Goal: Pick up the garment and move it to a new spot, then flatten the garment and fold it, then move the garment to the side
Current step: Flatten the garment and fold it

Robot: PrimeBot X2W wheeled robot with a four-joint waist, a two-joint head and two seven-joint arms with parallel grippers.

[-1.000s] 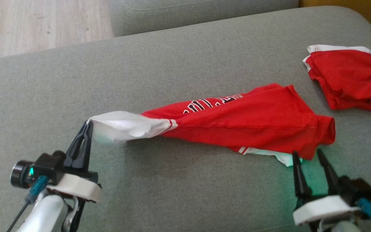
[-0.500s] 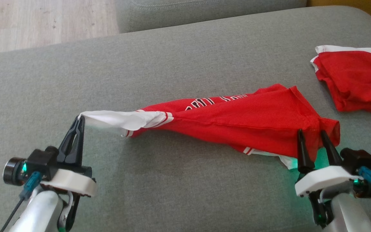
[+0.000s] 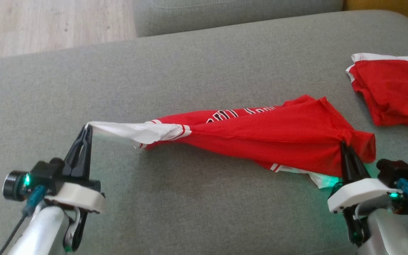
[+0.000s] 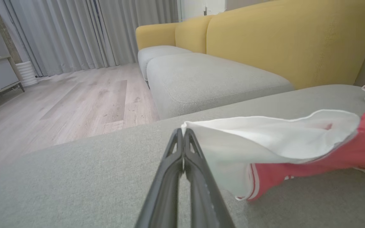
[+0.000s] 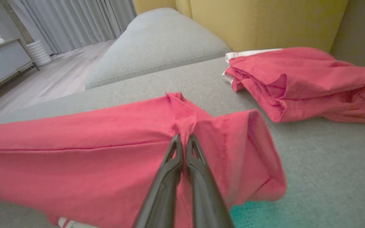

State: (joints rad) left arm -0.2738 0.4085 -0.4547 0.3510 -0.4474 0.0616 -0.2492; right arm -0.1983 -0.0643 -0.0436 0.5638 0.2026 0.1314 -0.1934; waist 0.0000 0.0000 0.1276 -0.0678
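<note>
The garment [image 3: 260, 136] is a red shirt with white sleeves and dark lettering, stretched left to right across the grey cushion [image 3: 190, 71]. My left gripper [image 3: 87, 128] is shut on the tip of its white sleeve [image 4: 265, 139], which it holds a little above the cushion; its tips [image 4: 182, 131] pinch the white hem. My right gripper [image 3: 343, 143] is shut on a pinch of red cloth [image 5: 184, 125] near the shirt's right end, beside the folded-over red hem [image 5: 252, 152]. A white edge pokes out under the shirt's near side.
A second red garment [image 3: 391, 92] with a white edge lies folded at the cushion's far right [image 5: 296, 79]. Another grey seat [image 4: 208, 79] with a yellow sofa back [image 4: 280, 38] stands beyond, and wooden floor [image 3: 48, 24] lies past the cushion's far left edge.
My right gripper has moved forward onto the shirt's right end and closed on the red cloth. The left gripper has kept its hold on the white sleeve, now stretched flatter.
</note>
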